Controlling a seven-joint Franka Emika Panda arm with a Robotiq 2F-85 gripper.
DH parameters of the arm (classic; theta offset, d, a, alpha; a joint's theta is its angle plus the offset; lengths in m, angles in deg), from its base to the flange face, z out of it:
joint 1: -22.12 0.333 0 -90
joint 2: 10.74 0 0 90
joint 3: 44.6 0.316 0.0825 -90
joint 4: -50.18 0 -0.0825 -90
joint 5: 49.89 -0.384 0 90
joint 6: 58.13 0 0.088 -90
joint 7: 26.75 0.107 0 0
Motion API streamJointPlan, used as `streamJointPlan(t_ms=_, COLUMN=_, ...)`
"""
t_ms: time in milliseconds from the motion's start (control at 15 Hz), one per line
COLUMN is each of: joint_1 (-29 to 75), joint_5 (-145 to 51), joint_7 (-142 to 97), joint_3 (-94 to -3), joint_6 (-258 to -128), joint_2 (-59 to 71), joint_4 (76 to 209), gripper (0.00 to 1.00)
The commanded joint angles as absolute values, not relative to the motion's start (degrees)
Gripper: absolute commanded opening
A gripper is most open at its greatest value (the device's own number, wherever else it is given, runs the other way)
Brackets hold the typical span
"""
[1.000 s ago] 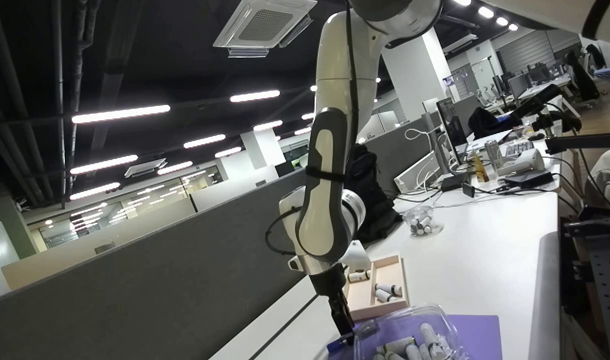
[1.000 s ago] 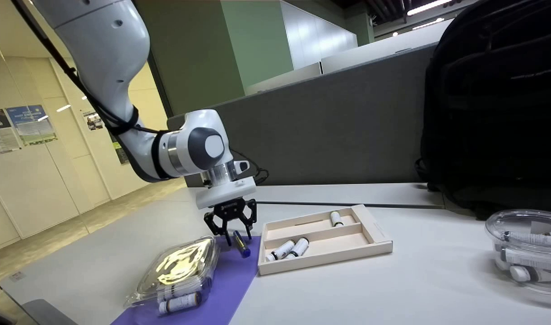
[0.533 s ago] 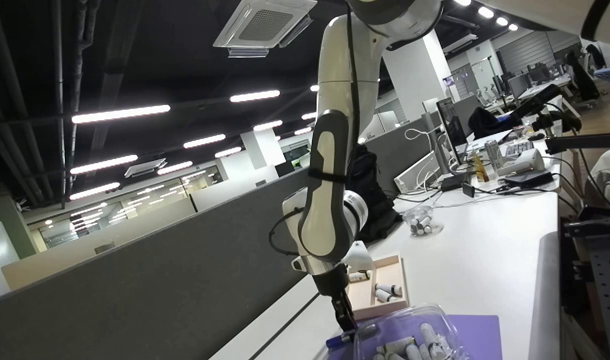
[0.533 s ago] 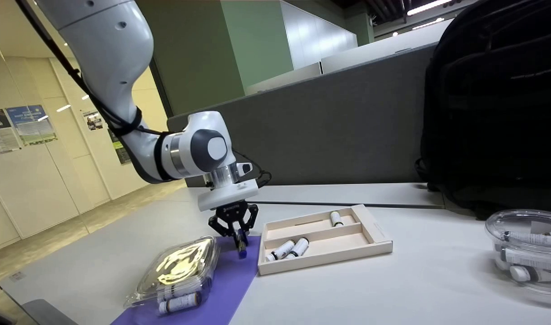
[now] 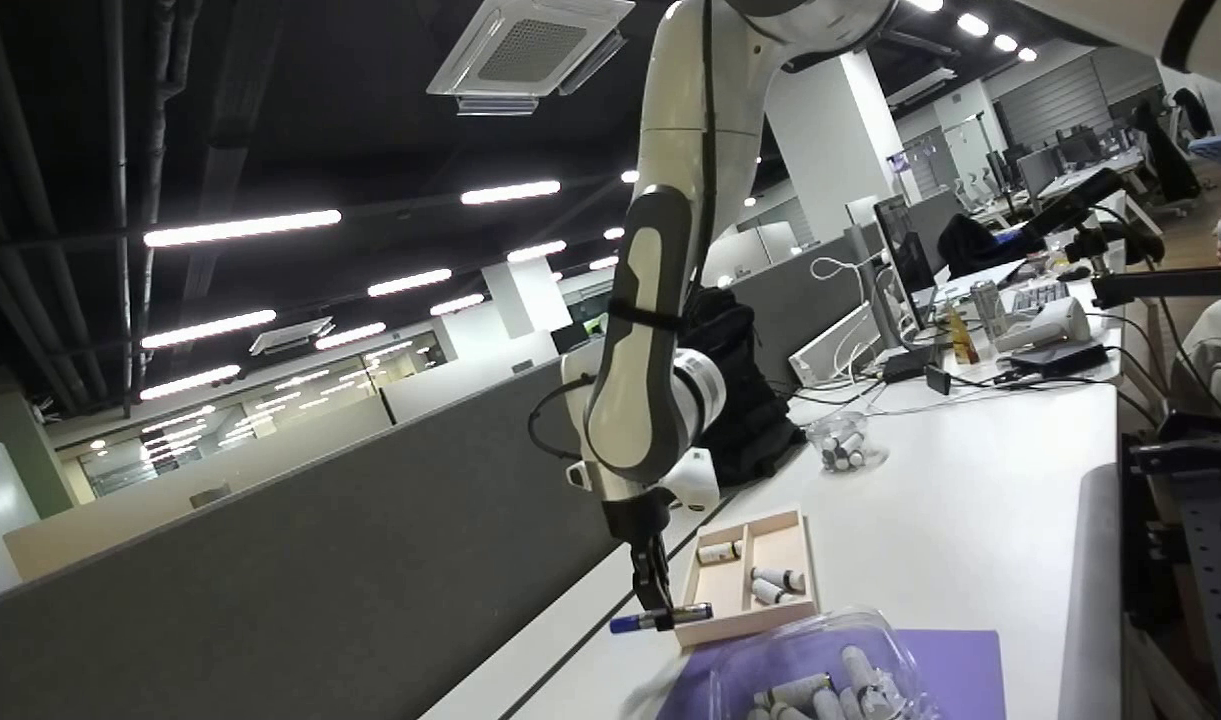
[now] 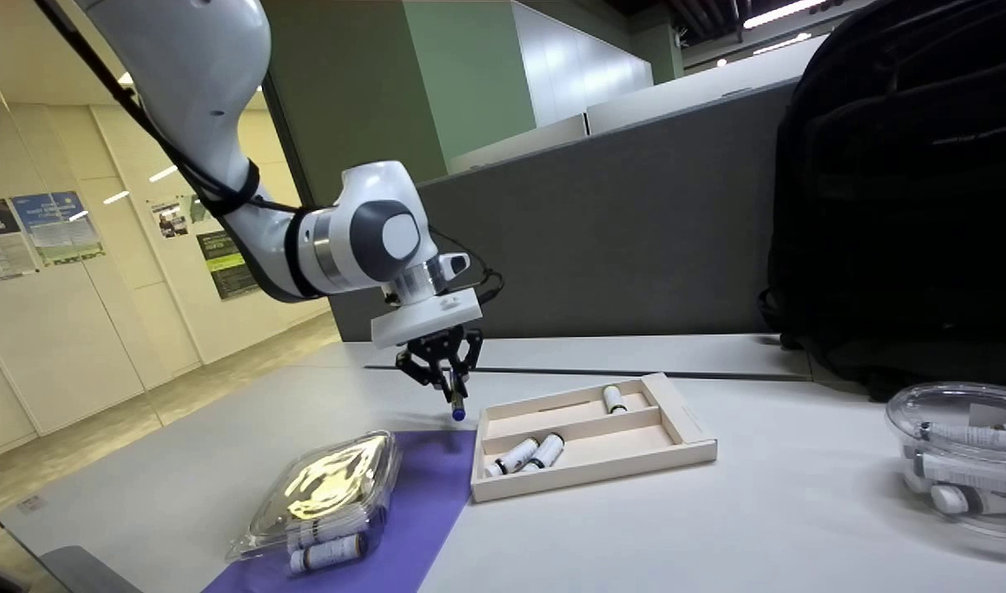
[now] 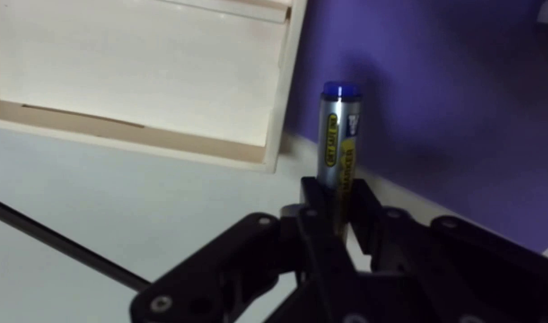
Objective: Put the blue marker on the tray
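The wrist view looks closely down past the gripper at the tray, shared by 2 farther exterior views facing along the desk or toward the partition

Blue-and-silver cylindrical marker: silver barrel with yellow print, the word "MARKER" legible; blue at both ends. State: gripped near mid-length, raised off the work surface. Pose: lying over rather than upright, roughly level; exact tilt cannot be told. Location: just outside one corner of the shallow rectangular tray of light tan wood, roughly parallel to its short side. Tray: lies flat, raised rim, lengthwise divider forming two compartments, narrow slit in one long wall.
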State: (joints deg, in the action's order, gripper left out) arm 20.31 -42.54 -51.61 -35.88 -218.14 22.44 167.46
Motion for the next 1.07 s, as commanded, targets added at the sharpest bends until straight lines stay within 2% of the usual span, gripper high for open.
streamJointPlan(t_ms=0, joint_1=18.1, joint_5=-46.3, joint_7=-46.7, joint_3=-36.0, joint_6=-221.9, joint_2=19.4, joint_4=170.1, gripper=0.05)
streamJointPlan(t_ms=533, joint_1=15.8, joint_5=-53.5, joint_7=-36.3, joint_3=-38.9, joint_6=-234.8, joint_2=19.4, joint_4=174.6, gripper=0.05)
streamJointPlan(t_ms=1000, joint_1=17.9, joint_5=-59.4, joint_7=-24.2, joint_3=-42.3, joint_6=-247.9, joint_2=20.8, joint_4=179.8, gripper=0.05)
